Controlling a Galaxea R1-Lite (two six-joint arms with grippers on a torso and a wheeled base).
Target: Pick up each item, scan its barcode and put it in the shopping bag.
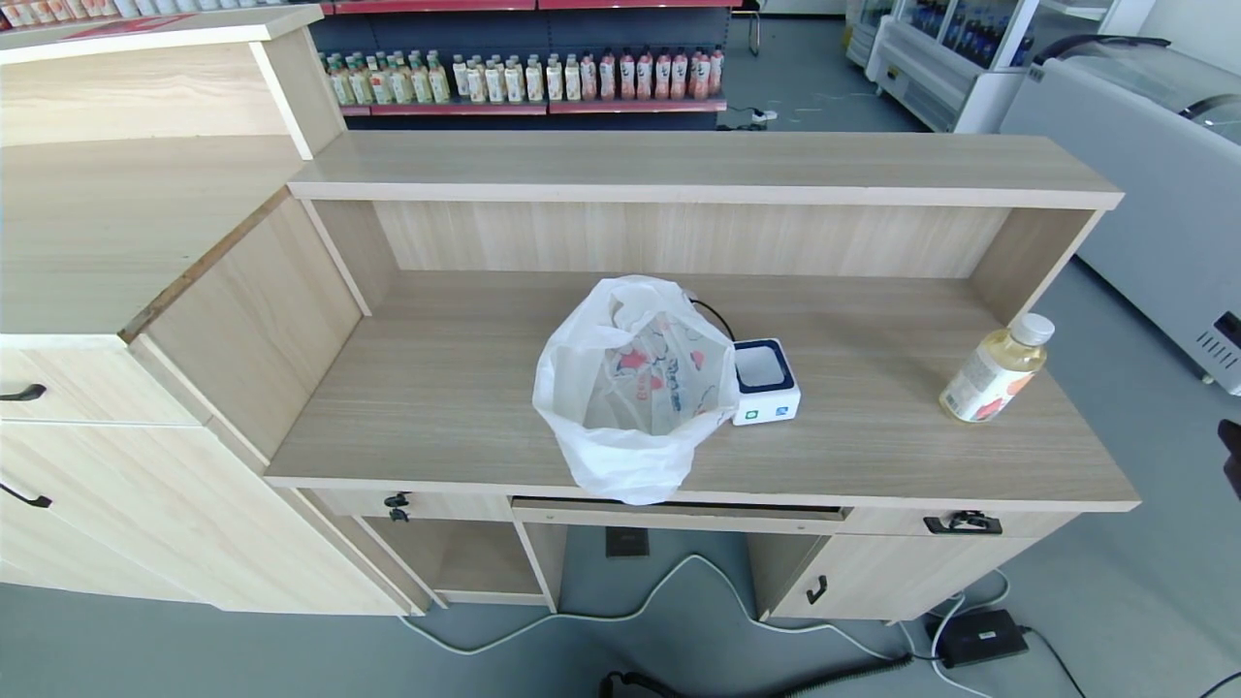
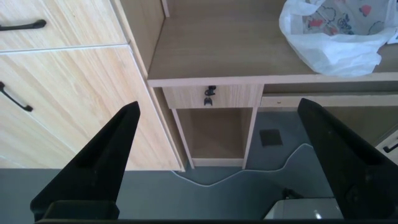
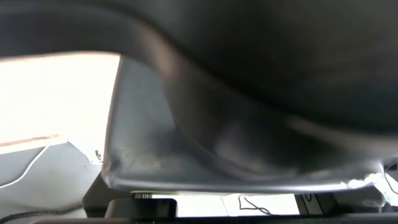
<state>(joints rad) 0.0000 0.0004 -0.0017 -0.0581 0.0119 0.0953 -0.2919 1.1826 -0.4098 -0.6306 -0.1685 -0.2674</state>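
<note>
The shopping bag (image 1: pixel 635 388) stood mid-table (image 1: pixel 436 388) with its mouth spread upward, likely so items could drop straight in. The scanner (image 1: pixel 766 380) sat just beside it at 3 o'clock, keeping scan and bagging close. The bottle (image 1: pixel 997 373) waited upright farther out at 3 o'clock, clear with pale yellow drink, a white cap and an orange-and-white label. The left gripper (image 2: pixel 219 106) hung well above table height with fingers wide. The right gripper was partly open, likely holding something.
</note>
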